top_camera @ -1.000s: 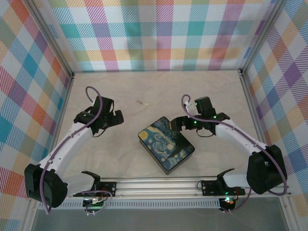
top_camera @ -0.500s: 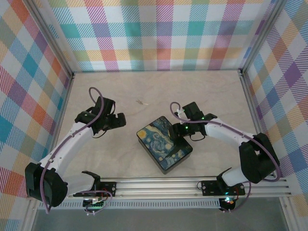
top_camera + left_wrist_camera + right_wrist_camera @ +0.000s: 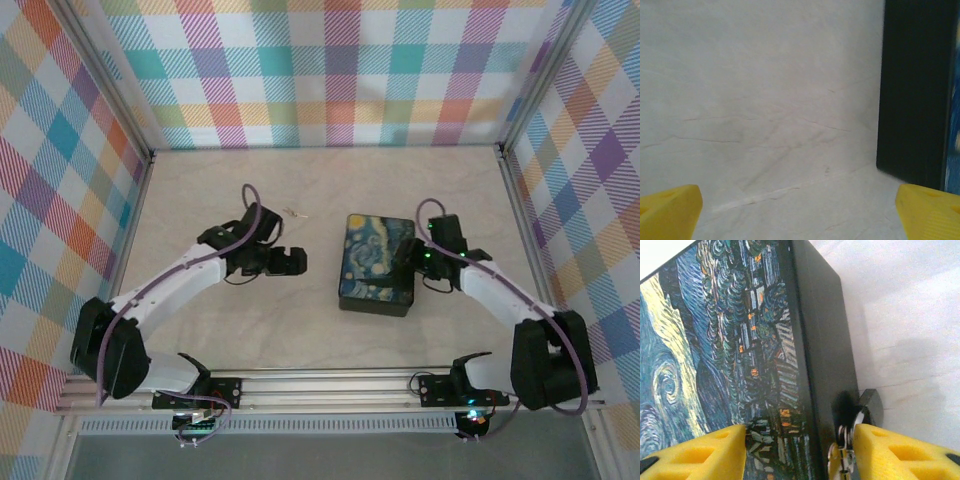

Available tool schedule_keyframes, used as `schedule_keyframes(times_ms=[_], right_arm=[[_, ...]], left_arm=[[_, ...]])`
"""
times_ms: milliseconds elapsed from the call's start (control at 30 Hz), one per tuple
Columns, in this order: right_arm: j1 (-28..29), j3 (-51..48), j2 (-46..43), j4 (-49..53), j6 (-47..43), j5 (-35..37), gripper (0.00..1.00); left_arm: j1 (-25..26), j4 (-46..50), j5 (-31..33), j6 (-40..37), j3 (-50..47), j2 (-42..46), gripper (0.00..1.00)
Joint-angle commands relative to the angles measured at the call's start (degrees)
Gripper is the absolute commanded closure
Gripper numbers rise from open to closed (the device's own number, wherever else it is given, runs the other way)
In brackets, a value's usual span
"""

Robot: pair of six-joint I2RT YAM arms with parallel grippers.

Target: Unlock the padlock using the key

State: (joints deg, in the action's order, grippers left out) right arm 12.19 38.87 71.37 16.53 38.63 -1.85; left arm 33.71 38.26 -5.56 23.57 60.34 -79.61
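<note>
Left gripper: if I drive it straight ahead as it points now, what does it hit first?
Probably the black side wall of the painted box. The open left gripper points across bare table at it. The wall sits right of centre in the wrist view, so contact may be glancing.

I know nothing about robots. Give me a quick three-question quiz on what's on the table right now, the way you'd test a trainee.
1. True or false: the left gripper is clamped on the painted box.
2. Where is the padlock? A) on top of the lid; B) against the box's black side wall; C) loose on the table, far from the box.
3. Fill in: the padlock sits beside the ___ gripper's fingers.

Key:
1. False. Its jaws stand open beside the box, with nothing between them.
2. B.
3. Right. The right gripper straddles that edge of the box.
</note>
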Motion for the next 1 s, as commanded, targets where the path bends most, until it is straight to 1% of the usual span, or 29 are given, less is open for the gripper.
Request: schedule_keyframes(times_ms=[0, 133, 267, 367, 467, 567, 667, 767, 867, 967], right_arm=[[-3.74, -4.49, -2.29, 10.59, 6.01, 8.35, 0.41], [-3.67, -3.41, -4.56, 12.10, 4.32, 4.13, 0.35], [-2.92, -3.09, -6.62, 15.35, 1.52, -2.38, 0.25], [-1.36, -5.18, -11.29, 18.07, 1.72, -5.50, 0.23], [0.87, -7.20, -15.48, 20.49, 3.29, -7.15, 0.23], [3.78, -7.98, -18.62, 22.10, 5.33, -7.12, 0.24], [7.44, -7.62, -19.81, 23.05, 7.58, -6.50, 0.25], [11.99, -6.07, -20.21, 24.88, 9.93, -3.03, 0.23], [13.13, -4.72, -19.68, 24.15, 10.45, -1.96, 0.22], [13.13, -3.18, -16.94, 22.37, 10.16, -1.56, 0.24]], left_arm=[[1.09, -4.30, -3.55, 3.65, 1.91, -2.55, 0.01], [1.09, -5.04, -3.17, 4.38, 3.06, -4.77, 0.01], [1.00, -3.98, -1.64, 3.26, 4.12, -5.46, 0.01], [0.91, -3.11, -0.38, 2.47, 4.60, -5.12, 0.00], [0.70, -2.86, -0.22, 1.95, 4.70, -4.60, 0.00], [0.39, -2.58, -0.05, 1.61, 4.97, -4.34, 0.00], [0.28, -2.34, -0.13, 1.31, 4.97, -4.06, 0.00], [0.30, -1.96, -0.42, 1.30, 4.75, -3.59, 0.00], [1.20, -2.67, -4.18, 2.43, 3.80, -3.18, 0.02], [5.01, -5.06, -8.90, 6.52, 2.08, -3.70, 0.08]])
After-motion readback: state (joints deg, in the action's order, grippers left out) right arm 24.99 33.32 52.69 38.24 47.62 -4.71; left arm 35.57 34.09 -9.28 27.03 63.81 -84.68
